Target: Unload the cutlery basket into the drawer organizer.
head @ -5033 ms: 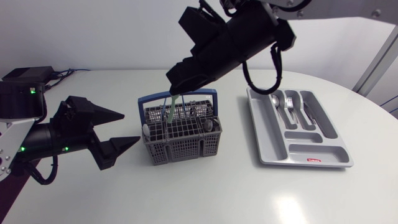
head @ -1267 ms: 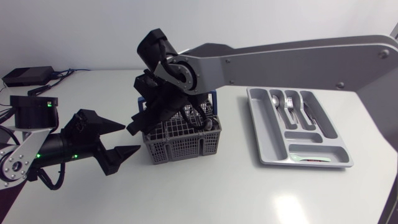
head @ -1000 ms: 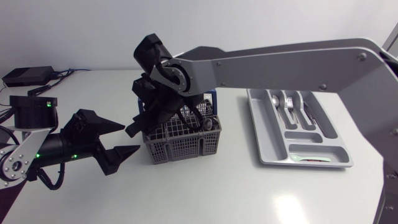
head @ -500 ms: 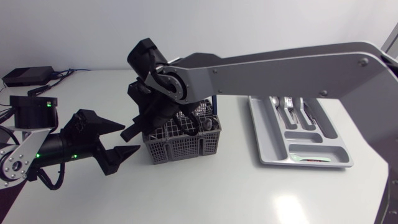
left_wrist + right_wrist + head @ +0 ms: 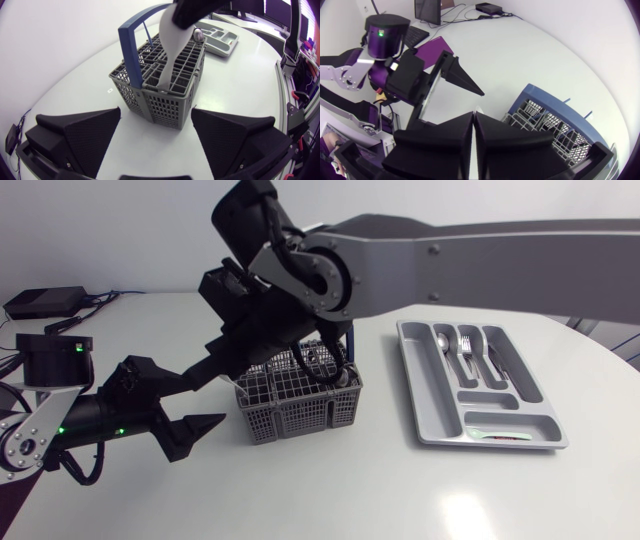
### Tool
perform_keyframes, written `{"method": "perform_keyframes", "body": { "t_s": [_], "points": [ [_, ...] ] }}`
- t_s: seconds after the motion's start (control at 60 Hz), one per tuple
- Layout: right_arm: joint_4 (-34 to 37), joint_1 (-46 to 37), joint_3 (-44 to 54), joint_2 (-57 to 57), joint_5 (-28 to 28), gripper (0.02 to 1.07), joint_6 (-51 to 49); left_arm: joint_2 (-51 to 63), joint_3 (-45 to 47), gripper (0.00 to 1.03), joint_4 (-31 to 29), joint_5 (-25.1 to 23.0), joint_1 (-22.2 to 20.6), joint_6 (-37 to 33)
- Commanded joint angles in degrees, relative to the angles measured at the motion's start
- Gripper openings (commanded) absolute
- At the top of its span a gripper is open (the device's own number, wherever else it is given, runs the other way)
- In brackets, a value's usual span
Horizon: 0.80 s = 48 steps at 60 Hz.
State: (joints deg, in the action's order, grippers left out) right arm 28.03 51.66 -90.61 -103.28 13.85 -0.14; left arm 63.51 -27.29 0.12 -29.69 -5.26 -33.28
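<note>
Grey lattice basket [image 5: 295, 405] well clear of desk [image 5: 330, 490] edges; right fingers [image 5: 445, 135] pinch a smooth pale utensil [image 5: 170, 45], left fingers [image 5: 82, 132] splayed.

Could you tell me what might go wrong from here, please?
The white utensil in the right gripper has its lower end down in the grid of the basket; it could snag and tip the basket on the way up. The left gripper sits open right beside the basket, so the two arms might collide.
</note>
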Motion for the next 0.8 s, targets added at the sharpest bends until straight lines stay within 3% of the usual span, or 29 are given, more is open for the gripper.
{"method": "perform_keyframes", "body": {
  "t_s": [0.0,0.183,0.4,0.783],
  "points": [
    [-0.43,-0.07,1.4,2.83,1.53,0.08,1.02,0.48,0.57,0.97,0.32,-0.37,-0.72,-0.38],
    [0.71,-1.39,1.4,6.69,6.19,0.08,1.9,0.39,0.48,0.97,0.23,-0.19,-0.98,-0.3],
    [5.19,-6.22,2.01,13.55,7.07,0.08,2.52,-0.14,0.22,0.97,-0.3,-0.1,-1.07,-0.21],
    [18.64,-30.74,14.76,32.27,6.19,0.08,0.14,-1.89,-0.84,0.97,-2.67,0.78,-2.74,0.49]
  ]
}}
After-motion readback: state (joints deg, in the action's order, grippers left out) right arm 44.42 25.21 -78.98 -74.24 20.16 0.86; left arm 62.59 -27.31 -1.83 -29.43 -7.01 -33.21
